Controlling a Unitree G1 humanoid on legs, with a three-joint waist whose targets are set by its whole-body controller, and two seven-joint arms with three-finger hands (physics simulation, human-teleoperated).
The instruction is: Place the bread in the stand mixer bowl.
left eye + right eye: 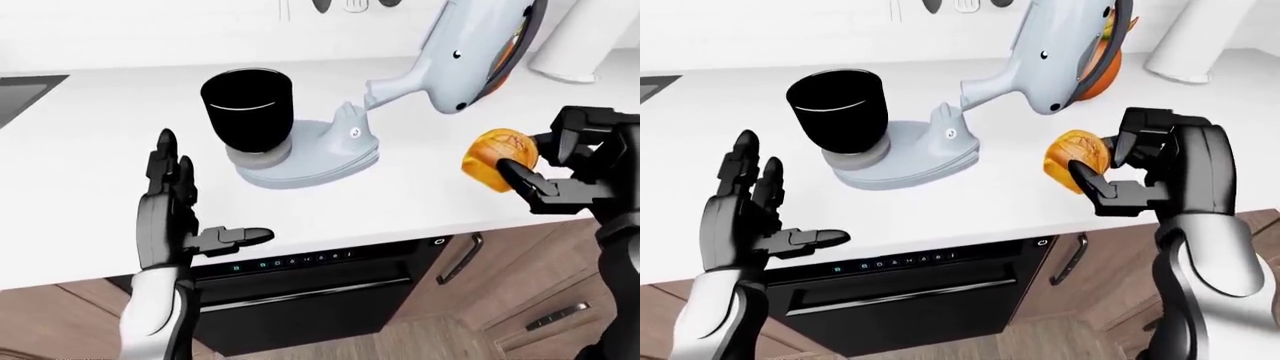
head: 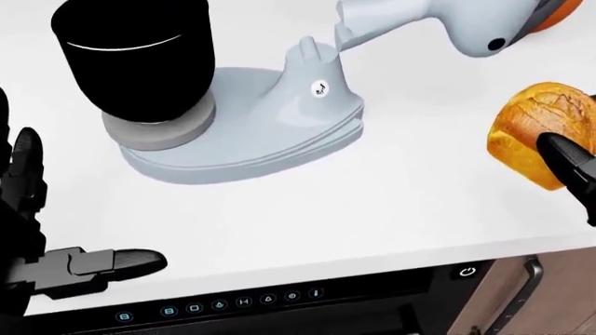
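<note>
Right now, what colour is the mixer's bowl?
The bowl is black, sitting on the pale grey-blue stand mixer. Right-eye view shows it best.

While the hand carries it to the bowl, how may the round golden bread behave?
The round golden-brown bread loaf looks light, since the right hand holds it with only a few black fingers. Its rounded shape would probably roll if set on the white counter. The crust seems firm, yet hard squeezing may dent it.
</note>
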